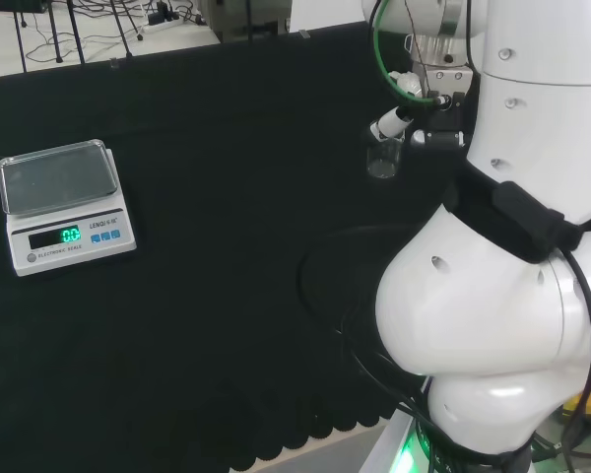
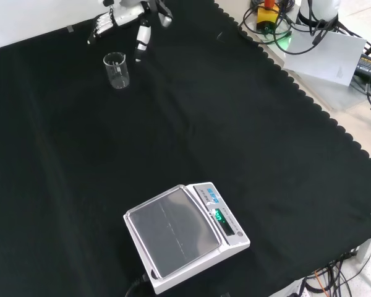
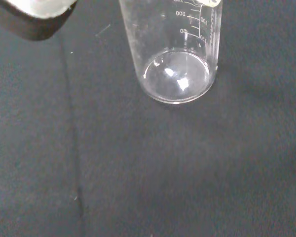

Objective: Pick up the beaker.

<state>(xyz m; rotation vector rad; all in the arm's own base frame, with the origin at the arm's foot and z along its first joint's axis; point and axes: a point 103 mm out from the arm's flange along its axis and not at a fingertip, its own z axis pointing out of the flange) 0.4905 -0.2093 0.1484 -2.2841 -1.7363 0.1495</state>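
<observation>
A small clear glass beaker (image 2: 117, 70) stands upright on the black cloth near the top left of the front view. It looks empty, with printed measuring marks on its wall (image 3: 176, 59). In the head view the beaker (image 1: 383, 158) stands just left of the arm's white links. The hand (image 2: 131, 17) hovers just behind the beaker in the front view, its fingers straight and spread to either side, not touching the glass. A white finger (image 1: 392, 122) shows just above the beaker in the head view.
A white digital scale (image 2: 184, 234) with a clear pan stands at the front of the cloth, far from the beaker; it is at the left in the head view (image 1: 64, 203). Cables and a yellow box (image 2: 267, 17) lie beyond the cloth's scalloped edge.
</observation>
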